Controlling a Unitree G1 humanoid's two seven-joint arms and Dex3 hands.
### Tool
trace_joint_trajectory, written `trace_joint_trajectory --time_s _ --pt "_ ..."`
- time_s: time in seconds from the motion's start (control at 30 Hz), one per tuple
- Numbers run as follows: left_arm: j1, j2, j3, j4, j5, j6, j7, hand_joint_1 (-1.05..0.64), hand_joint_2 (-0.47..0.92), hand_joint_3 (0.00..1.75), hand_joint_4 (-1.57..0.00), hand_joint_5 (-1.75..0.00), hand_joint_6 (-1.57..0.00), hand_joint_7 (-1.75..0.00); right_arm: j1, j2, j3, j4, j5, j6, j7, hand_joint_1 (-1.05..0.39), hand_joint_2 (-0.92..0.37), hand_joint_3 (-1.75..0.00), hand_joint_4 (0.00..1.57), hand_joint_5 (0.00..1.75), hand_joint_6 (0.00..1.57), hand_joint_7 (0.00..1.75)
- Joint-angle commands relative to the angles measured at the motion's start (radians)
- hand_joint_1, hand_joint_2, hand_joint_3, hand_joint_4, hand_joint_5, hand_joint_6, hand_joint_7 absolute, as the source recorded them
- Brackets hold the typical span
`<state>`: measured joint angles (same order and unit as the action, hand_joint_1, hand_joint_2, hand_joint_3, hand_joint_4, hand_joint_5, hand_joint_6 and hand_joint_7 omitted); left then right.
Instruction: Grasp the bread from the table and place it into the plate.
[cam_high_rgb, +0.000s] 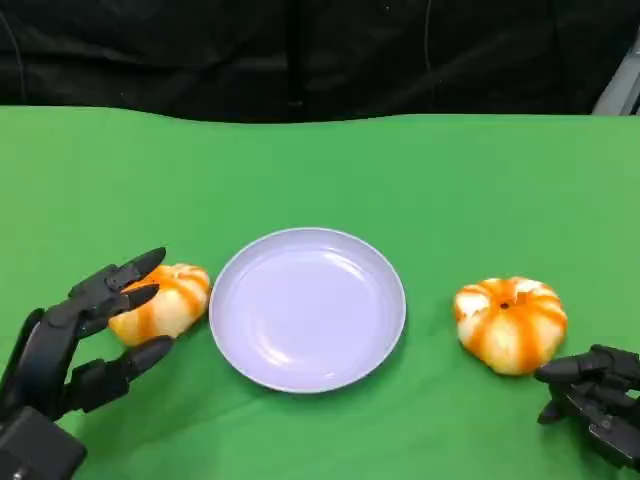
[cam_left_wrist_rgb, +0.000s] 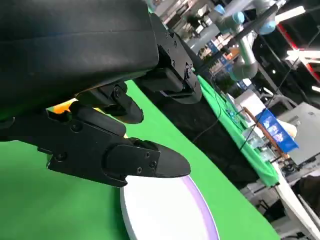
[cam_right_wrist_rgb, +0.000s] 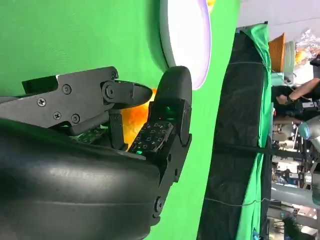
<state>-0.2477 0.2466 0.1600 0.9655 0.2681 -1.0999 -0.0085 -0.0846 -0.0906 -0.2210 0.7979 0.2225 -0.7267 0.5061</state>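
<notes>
A white plate (cam_high_rgb: 307, 308) lies mid-table, also seen in the wrist views (cam_left_wrist_rgb: 165, 215) (cam_right_wrist_rgb: 187, 40). One orange-striped bread (cam_high_rgb: 165, 300) rests just left of it. My left hand (cam_high_rgb: 80, 335) hovers open above this bread, fingers and thumb clear of it; a sliver of the bread (cam_left_wrist_rgb: 62, 106) shows behind the fingers (cam_left_wrist_rgb: 115, 155). A second bread (cam_high_rgb: 510, 322) sits right of the plate. My right hand (cam_high_rgb: 595, 395) lies just beside it with fingers curled in, holding nothing; that bread (cam_right_wrist_rgb: 137, 122) shows between the fingers (cam_right_wrist_rgb: 170, 100).
Green cloth (cam_high_rgb: 320, 170) covers the table, with a black backdrop (cam_high_rgb: 300, 50) behind its far edge. Open cloth lies beyond the plate and in front of it.
</notes>
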Motion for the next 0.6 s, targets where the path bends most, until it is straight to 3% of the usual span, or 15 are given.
trace_joint_trajectory --time_s 0.03,0.13,0.27,0.6 --pt "0.004 0.034 -0.027 0.011 0.010 -0.012 0.051 -0.61 0.92 0.24 -0.74 -0.03 -0.57 -0.02 -0.009 -0.021 -0.002 -0.001 0.005 -0.003 -0.003 -0.02 -0.92 -0.36 0.77 1.33 1.02 0.54" --pt "0.004 0.041 -0.044 0.013 0.007 -0.013 0.068 -0.61 0.92 0.24 -0.74 -0.03 -0.57 -0.02 -0.009 -0.021 -0.001 -0.001 0.005 -0.003 -0.004 -0.02 -0.92 -0.36 0.77 1.33 1.02 0.54" --pt "0.029 0.102 -0.116 -0.085 0.301 0.089 0.347 -0.68 0.92 0.22 -0.72 -0.01 -0.60 -0.03 -0.012 -0.020 0.001 0.003 -0.003 -0.006 -0.014 -0.03 -0.92 -0.36 0.76 1.32 1.01 0.54" --pt "0.015 0.152 -0.245 -0.096 0.441 0.174 0.596 -0.71 0.92 0.17 -0.72 -0.01 -0.66 -0.03 -0.014 -0.019 0.005 0.004 -0.006 -0.005 -0.019 -0.04 -0.92 -0.35 0.76 1.33 1.00 0.55"
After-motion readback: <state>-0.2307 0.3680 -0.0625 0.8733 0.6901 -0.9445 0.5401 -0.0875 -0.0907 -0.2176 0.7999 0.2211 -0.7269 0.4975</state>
